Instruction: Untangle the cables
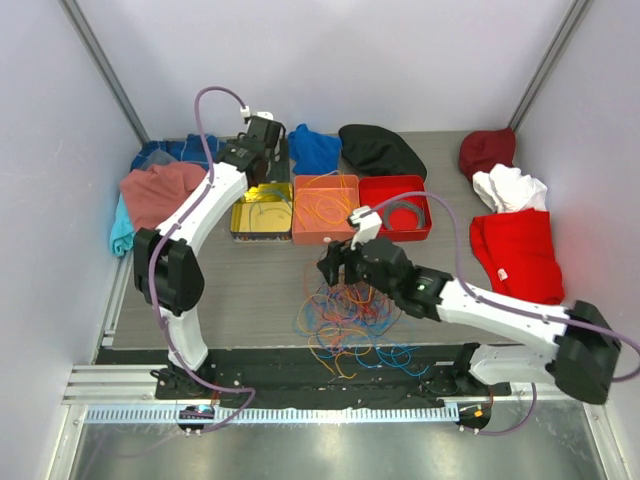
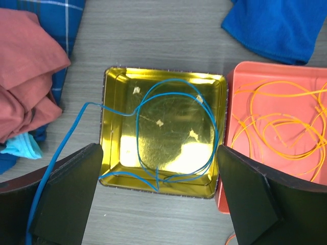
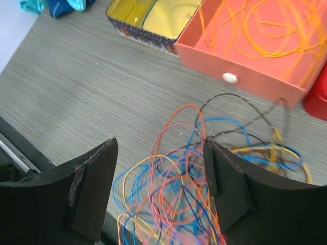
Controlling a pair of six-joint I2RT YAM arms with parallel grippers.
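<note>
While the right end effector (image 3: 161,190) is hanging released over the cables (image 3: 176,173) tangled on the counter (image 1: 250,290), w/ left end effector (image 2: 159,200) released over gold tin (image 2: 163,73), I'm thinking it's worth pinching 1 outer loop only.

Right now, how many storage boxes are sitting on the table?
3, side by side in a row: a gold tin on the left, an orange box in the centre, a red box on the right. I see no others.

Open table (image 1: 240,290) left of the cables (image 1: 345,320), easy pass; trays (image 1: 325,238) block just behind them, clothes (image 1: 515,255) hem the sides.
</note>
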